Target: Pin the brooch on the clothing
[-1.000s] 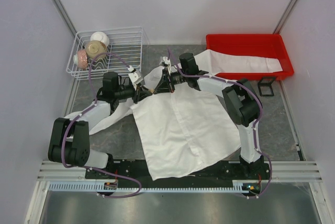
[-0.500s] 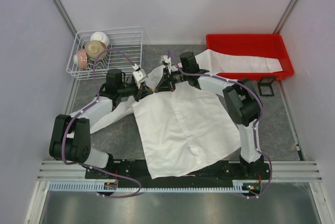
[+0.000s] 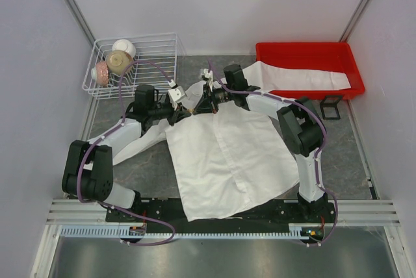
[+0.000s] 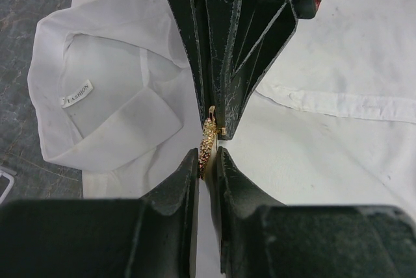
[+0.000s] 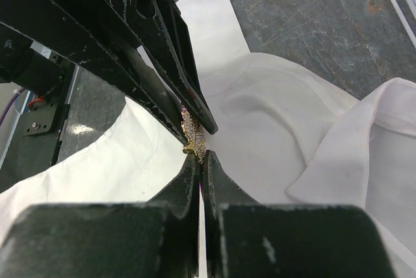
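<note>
The clothing, a white collared shirt (image 3: pixel 227 154), lies spread on the table with its collar (image 4: pixel 78 93) towards the far side. Both grippers meet just above the fabric beside that collar. The gold brooch (image 4: pixel 208 140) stands on edge between them. My left gripper (image 4: pixel 208 156) is shut on its lower end. My right gripper (image 5: pixel 202 159) comes from the opposite side and is shut on the brooch (image 5: pixel 193 130) at its other end. In the top view the left gripper (image 3: pixel 184 110) and the right gripper (image 3: pixel 199 105) are tip to tip, and the brooch is just a small gold speck between them.
A white wire basket (image 3: pixel 159 41) with bowls stands at the back left. A red bin (image 3: pixel 305 50) at the back right has one shirt sleeve draped into it. A small black stand (image 3: pixel 331 106) sits beside the bin. The other sleeve lies under the left arm.
The left arm has reached a little farther forward and right, bringing its gripper closer to the right gripper. The right arm has barely moved.
</note>
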{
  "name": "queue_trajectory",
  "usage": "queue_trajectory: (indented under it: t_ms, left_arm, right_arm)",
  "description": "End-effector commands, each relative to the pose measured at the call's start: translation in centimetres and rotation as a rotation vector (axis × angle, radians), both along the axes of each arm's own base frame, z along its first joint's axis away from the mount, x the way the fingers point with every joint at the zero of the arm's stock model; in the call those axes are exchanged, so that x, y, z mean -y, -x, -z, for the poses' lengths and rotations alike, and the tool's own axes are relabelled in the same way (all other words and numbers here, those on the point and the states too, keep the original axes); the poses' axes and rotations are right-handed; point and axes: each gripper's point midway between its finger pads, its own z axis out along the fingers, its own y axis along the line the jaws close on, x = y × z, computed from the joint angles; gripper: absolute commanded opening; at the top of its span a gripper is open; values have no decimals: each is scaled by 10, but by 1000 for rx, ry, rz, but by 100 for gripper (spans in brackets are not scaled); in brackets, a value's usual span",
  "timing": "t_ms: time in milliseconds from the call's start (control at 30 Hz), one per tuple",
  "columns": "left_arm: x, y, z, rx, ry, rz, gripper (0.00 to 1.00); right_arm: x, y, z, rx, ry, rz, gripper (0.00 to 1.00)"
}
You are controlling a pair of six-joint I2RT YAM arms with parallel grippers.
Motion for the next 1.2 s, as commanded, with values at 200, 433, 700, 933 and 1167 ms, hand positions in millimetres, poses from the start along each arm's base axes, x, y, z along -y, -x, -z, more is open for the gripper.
queue_trajectory:
  t_ms: [200, 433, 700, 933, 1167]
  left_arm:
    - [9, 0, 13, 13, -68, 51, 20]
    - [8, 1, 16, 13, -79, 49, 26]
    - [8, 2, 12, 15, -67, 41, 31]
    - [8, 5, 7, 17, -40, 37, 33]
    - [7, 8, 0, 31, -20, 42, 55]
  right_arm:
    - [-16, 1, -70, 147, -116, -55, 0]
    - [-18, 0, -68, 153, -107, -49, 0]
    - [-18, 1, -64, 167, -97, -58, 0]
    - [-16, 1, -63, 179, -96, -65, 0]
    - [-14, 0, -61, 192, -91, -63, 0]
